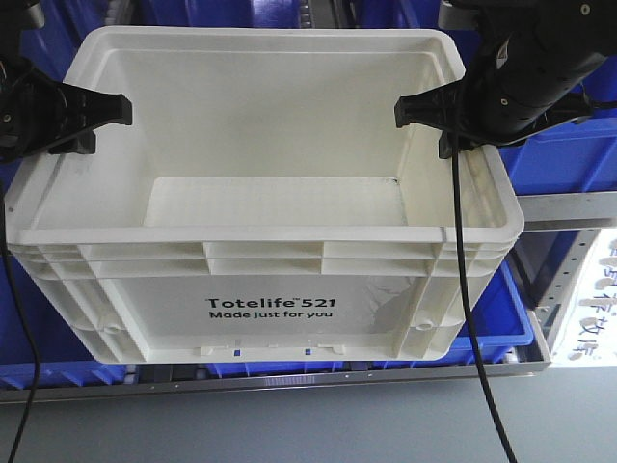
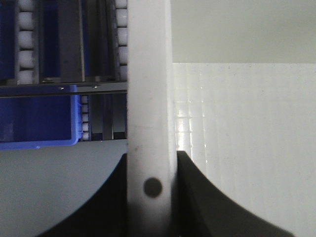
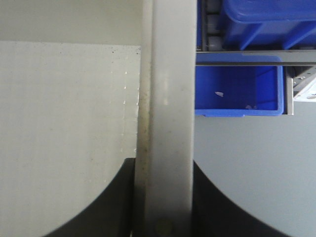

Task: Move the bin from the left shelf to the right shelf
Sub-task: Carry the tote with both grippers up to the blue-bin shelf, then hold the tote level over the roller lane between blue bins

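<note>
Front view first: the bin [image 1: 260,193] fills the middle of the picture, in front of the grey racking [image 1: 569,207]. Blue bins [image 1: 564,159] crowd behind it, below it and off to the right. I can't tell whether its base rests on the rail beneath. A black cable [image 1: 463,289] hangs straight down across its right front corner, and a second cable [image 1: 21,405] drops past the left edge. The bin's long axis runs side to side, with the open top up and tipped towards us. The printed long wall faces us, reading "Totelife 521" over "Made just for you". A pale label [image 1: 603,309] far right is too blurred to read. The left gripper [image 1: 101,125] bites the left short wall and the right gripper [image 1: 424,125] the right short wall.

Left wrist view now: the white wall runs up the middle, and black fingers [image 2: 98,212] are pressed against both of its faces, clamped tight. There's a dark round spot [image 2: 152,187] on the rim. The bin's floor lies to the right. To the left are a blue bin [image 2: 37,121] and roller tracks [image 2: 24,39].

Right wrist view: the same grip, with fingers [image 3: 106,207] squeezed on either side of the wall. Another blue bin [image 3: 237,91] sits just outside, under a grey rail [image 3: 247,58].
</note>
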